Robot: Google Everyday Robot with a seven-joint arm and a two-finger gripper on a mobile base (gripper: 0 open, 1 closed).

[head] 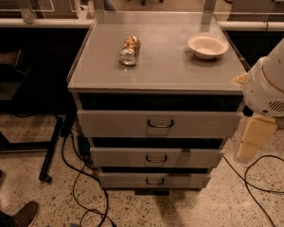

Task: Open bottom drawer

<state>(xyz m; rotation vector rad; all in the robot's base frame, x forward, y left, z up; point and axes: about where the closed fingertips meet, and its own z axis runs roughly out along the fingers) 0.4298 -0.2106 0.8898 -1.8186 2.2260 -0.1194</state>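
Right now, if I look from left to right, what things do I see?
Shoes → can lying on its side → bottom drawer's handle → white bowl → gripper, hanging beside the cabinet's right side.

The robot's arm (pixel 270 82) comes in from the right edge, with a large white rounded joint at the near right. Below the joint, the cream-coloured gripper (pixel 249 140) hangs pointing down, tilted slightly to the left.
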